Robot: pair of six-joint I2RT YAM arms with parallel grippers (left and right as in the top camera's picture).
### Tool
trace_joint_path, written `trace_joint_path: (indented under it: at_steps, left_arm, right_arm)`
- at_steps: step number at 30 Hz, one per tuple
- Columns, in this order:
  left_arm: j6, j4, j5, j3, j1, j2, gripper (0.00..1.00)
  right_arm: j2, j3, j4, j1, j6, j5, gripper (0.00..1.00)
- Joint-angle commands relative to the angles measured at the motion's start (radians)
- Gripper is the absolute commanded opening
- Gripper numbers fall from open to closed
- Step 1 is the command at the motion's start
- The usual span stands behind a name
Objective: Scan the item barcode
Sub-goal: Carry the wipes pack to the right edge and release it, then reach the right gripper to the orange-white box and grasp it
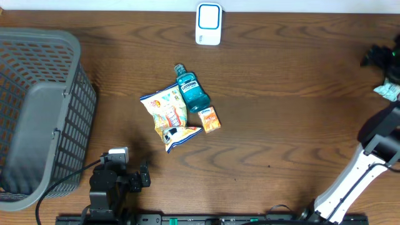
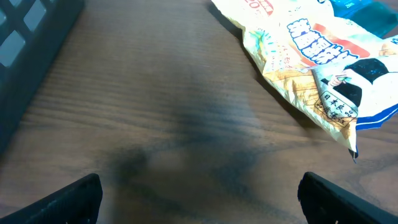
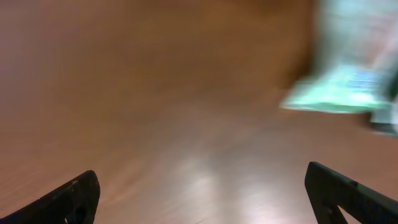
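While neither arm holds anything, no scan is under way at this moment.

Left gripper [image 2: 202, 202]: low at about 7 o'clock on the table [image 1: 281, 137], jaws spread wide, only bare wood between them. The snack bag [image 1: 167, 114] lies ahead of it toward 1 o'clock, untouched.

Right gripper [image 3: 202, 196]: jaws likewise spread wide, nothing between them. Its wrist view is blurred. A pale green packet [image 1: 387, 91] shows ahead toward 1 o'clock, apart from the fingers. From overhead, the packet lies flat at the table's 3 o'clock edge, well apart from the centre goods.

Centre of table: three items in a cluster. A blue mouthwash bottle [image 1: 189, 91] lies on its side against the bag's 1 o'clock edge. A small orange box [image 1: 210, 119] sits just beside the bottle's base. No barcode can be read in any view.

Grey basket [image 1: 69, 94]: at 9 o'clock, with no item visible inside.

White scanner [image 1: 209, 24]: at 12 o'clock on the far edge, nothing presented to it.

Assessment: the task names no particular item. The green packet, lying beside another item, may be already dealt with, but this cannot be confirmed. The three centre items appear outstanding. Each needs grasping, lifting and turning barcode-first toward the scanner.
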State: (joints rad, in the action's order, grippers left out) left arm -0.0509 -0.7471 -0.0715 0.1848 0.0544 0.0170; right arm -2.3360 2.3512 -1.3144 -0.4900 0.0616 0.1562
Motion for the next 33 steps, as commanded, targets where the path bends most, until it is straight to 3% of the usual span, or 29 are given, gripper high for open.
trace_joint_path:
  at_steps: [1,8,12,15,21,28,33]
  left_arm:
    - [0.010,-0.022,0.013,-0.004,0.003,-0.003,0.98]
    - [0.010,-0.022,0.013,-0.004,0.003,-0.003,0.98]
    - [0.010,-0.022,0.013,-0.004,0.003,-0.003,0.98]
    - [0.010,-0.022,0.013,-0.004,0.003,-0.003,0.98]
    - [0.010,-0.022,0.013,-0.004,0.003,-0.003,0.98]
    - [0.010,-0.022,0.013,-0.004,0.003,-0.003,0.98]
    - [0.010,-0.022,0.013,-0.004,0.003,-0.003,0.98]
  right_arm:
    - [0.138,0.038,-0.030,0.159,0.025,0.269,0.99]
    - [0.127,0.015,-0.140,0.544,0.057,0.267,0.99]
    - [0.100,-0.053,-0.211,0.753,0.084,0.251,0.76]
    - [0.097,-0.126,-0.212,0.853,0.208,0.184,0.76]
    - [0.097,-0.246,-0.239,0.948,0.459,0.021,0.67]
    - [0.112,-0.316,-0.356,0.990,0.459,-0.097,0.59]
    - [0.242,-0.435,-0.371,0.994,0.460,-0.176,0.61]
